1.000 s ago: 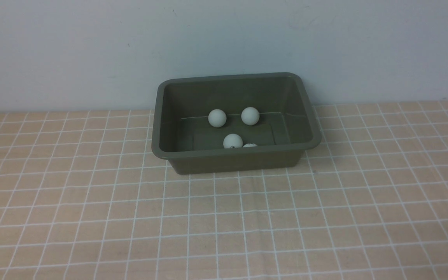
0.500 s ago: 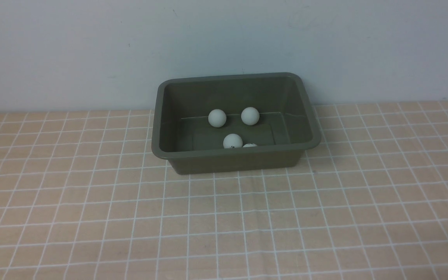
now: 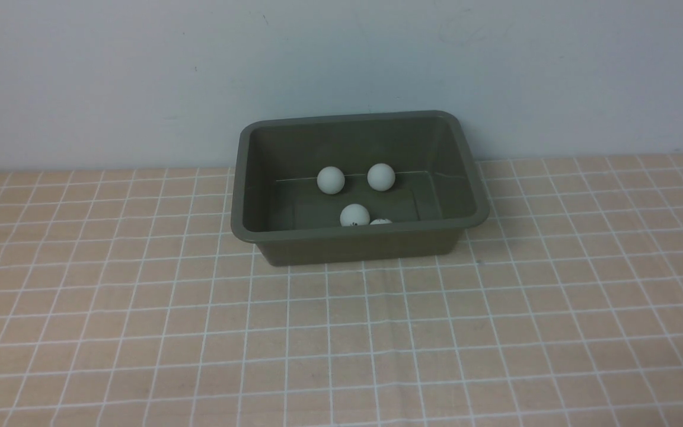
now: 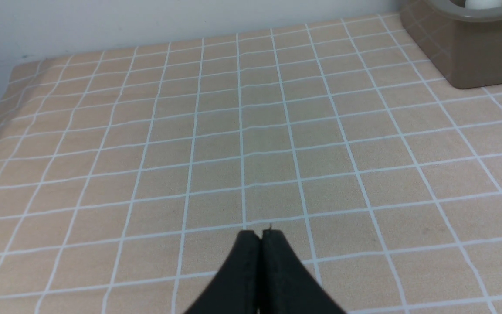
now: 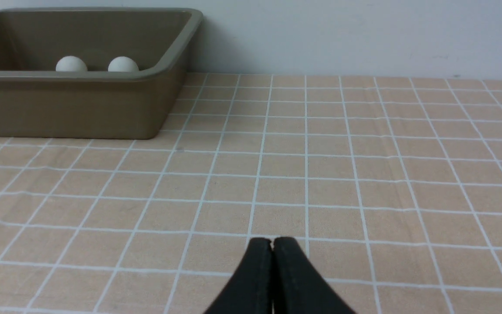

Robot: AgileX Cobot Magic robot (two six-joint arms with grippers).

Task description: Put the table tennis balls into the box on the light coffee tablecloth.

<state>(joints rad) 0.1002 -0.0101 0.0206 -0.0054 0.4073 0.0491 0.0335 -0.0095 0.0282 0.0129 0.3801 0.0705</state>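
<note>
All four balls (image 3: 354, 215) lie inside the box (image 3: 246, 228); light, smooth and round, they would roll away unless pinched across the middle. Both the left fingers (image 4: 260, 236) and the right fingers (image 5: 272, 242) are pressed together, empty, well away from the box.

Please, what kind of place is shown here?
Probably an indoor test or lab tabletop: a checked peach tablecloth, a plain pale wall close behind, and only an olive box holding white balls.

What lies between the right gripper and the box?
Only bare light coffee tablecloth between the shut right gripper and the box, per the right wrist view.
</note>
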